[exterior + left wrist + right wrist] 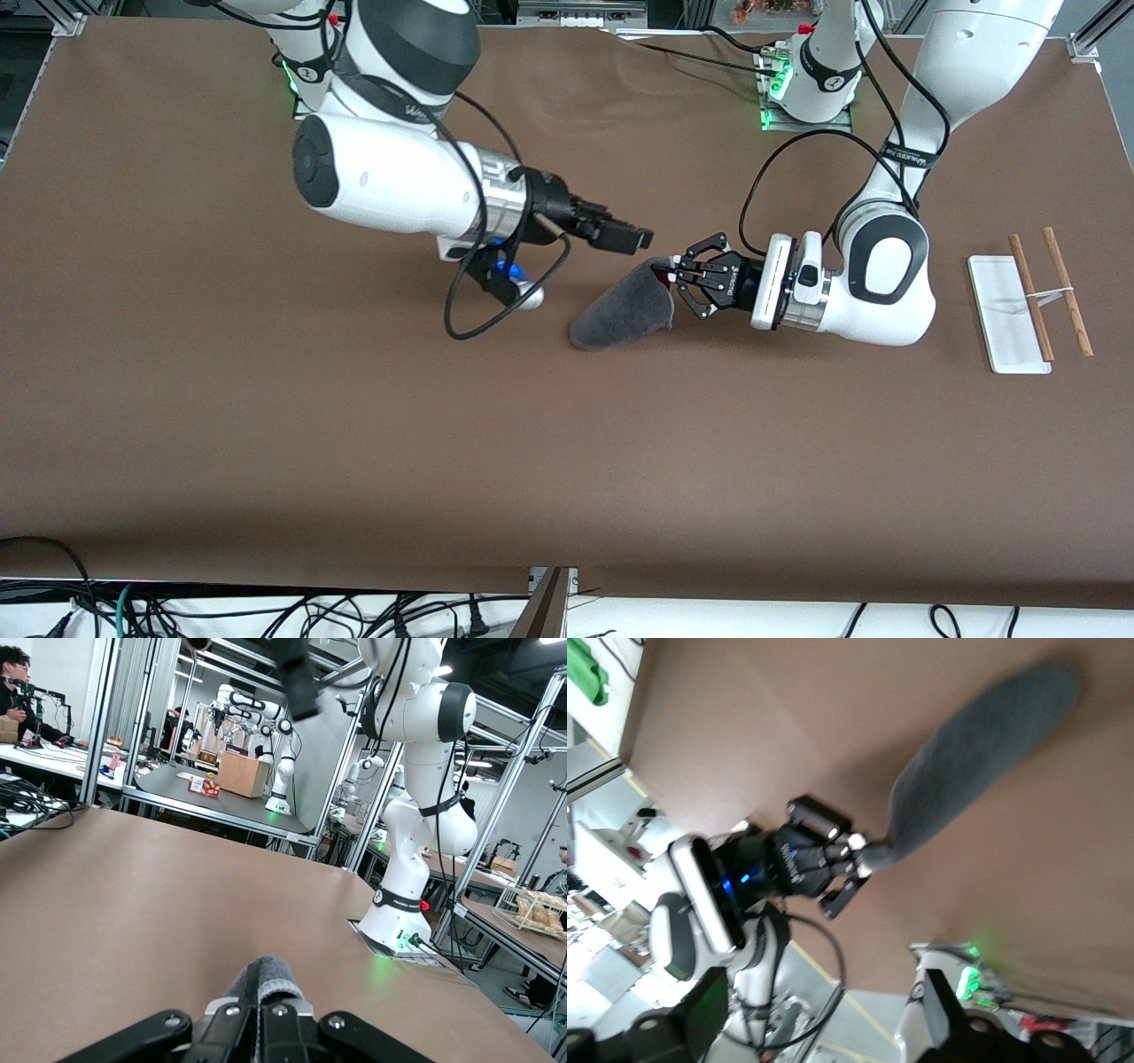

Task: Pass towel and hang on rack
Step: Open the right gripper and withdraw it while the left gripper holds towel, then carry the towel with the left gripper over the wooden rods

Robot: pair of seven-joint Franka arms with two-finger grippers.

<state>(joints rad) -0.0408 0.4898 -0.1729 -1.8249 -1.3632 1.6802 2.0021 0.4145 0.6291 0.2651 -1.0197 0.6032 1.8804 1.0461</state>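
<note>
Grey towel (623, 310) hangs pinched in my left end effector (675, 271) over the bench (266, 425), right end effector (633, 237) apparently empty alongside, rack (1010, 315) unused.

The towel (625, 310) hangs from the left gripper (678, 270) over mid-desk (266, 425), the right gripper (633, 237) just beside it. The rack (1028, 301) sits at the left arm's side.
</note>
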